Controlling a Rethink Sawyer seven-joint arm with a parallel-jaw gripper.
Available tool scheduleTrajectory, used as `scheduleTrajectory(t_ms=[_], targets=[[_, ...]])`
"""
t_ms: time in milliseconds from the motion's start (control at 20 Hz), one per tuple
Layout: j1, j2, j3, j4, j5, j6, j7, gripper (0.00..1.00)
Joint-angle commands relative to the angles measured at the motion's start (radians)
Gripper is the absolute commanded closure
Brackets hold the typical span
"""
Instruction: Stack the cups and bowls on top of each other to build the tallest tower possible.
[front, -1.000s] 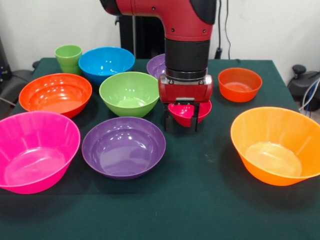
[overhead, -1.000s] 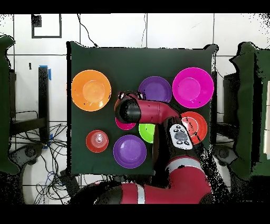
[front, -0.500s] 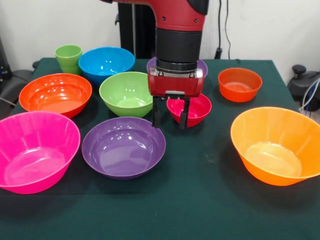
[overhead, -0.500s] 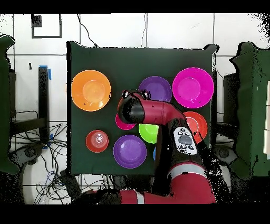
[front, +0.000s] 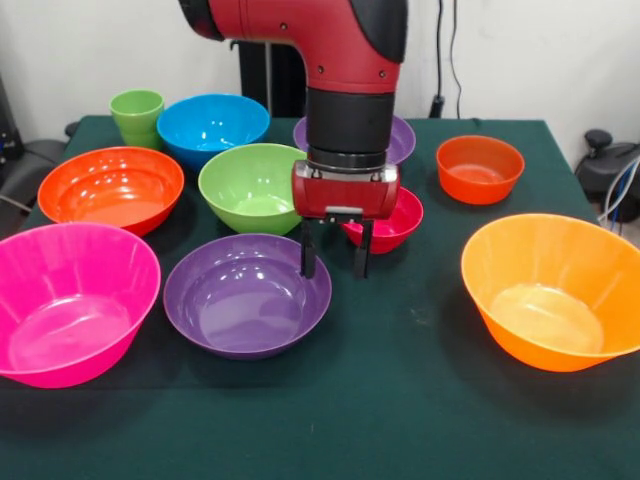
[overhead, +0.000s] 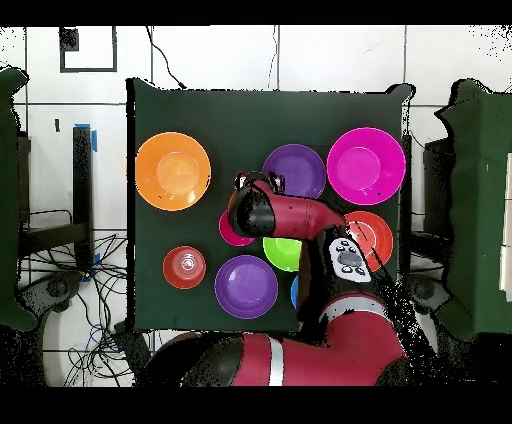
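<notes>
Green table; bowls upright; jaws spread, empty, beside small magenta bowl.

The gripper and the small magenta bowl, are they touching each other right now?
Cannot tell. In the front view the gripper hangs open in front of the small magenta bowl, overlapping its rim with no plain gap; in the overhead view the arm hides the spot.

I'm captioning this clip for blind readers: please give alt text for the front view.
A red robot arm's open gripper hangs empty between a purple bowl and a small magenta bowl. Seven more separate bowls and a lime-green cup surround them.
</notes>
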Motion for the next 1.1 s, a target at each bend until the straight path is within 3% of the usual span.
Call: scheduleTrajectory(t_ms=[50,500,550,900,1100], targets=[[0.002,0.083,0.046,-0.038,-0.026,-0.046,0.123,0.0],[0.054,0.098,-0.024,-0.08,-0.044,-0.058,0.09,0.0],[0.066,0.098,-0.039,-0.083,-0.041,-0.06,0.092,1.0],[0.099,0.096,-0.079,-0.086,-0.017,-0.046,0.111,1.0],[0.091,0.055,-0.077,-0.039,-0.002,-0.047,0.143,1.0]])
